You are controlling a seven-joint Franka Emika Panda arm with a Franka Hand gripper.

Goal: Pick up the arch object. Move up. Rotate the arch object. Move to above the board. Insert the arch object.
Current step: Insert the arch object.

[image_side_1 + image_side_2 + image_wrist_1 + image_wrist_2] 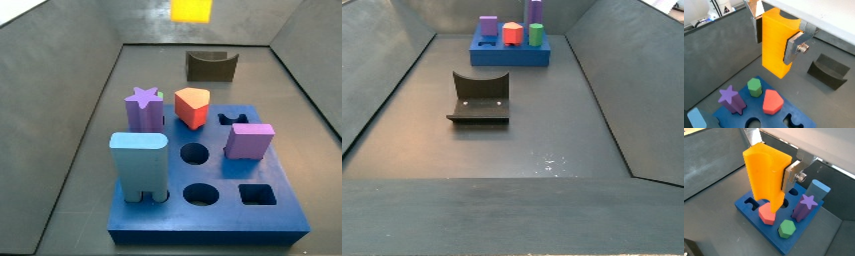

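The arch object [775, 42] [765, 180] is a tall, narrow yellow-orange block, and the gripper [775, 36] [771, 158] is shut on it, a silver finger [793, 47] [792, 174] pressed to each side. It hangs upright in the air. In both wrist views the dark-blue board [767, 120] [754, 223] lies below it. In a side view only the block's lower end [191, 10] shows, high beyond the board [221, 215]; the gripper is out of that frame. The other side view shows the board [509, 55] but neither arch nor gripper.
On the board stand a purple star [144, 105], a red piece [193, 107], a lilac square block [250, 140], a light-blue two-legged block [139, 165] and a green hexagon [755, 86]. The dark fixture [211, 66] [480, 97] stands on the floor. Grey walls enclose the floor.
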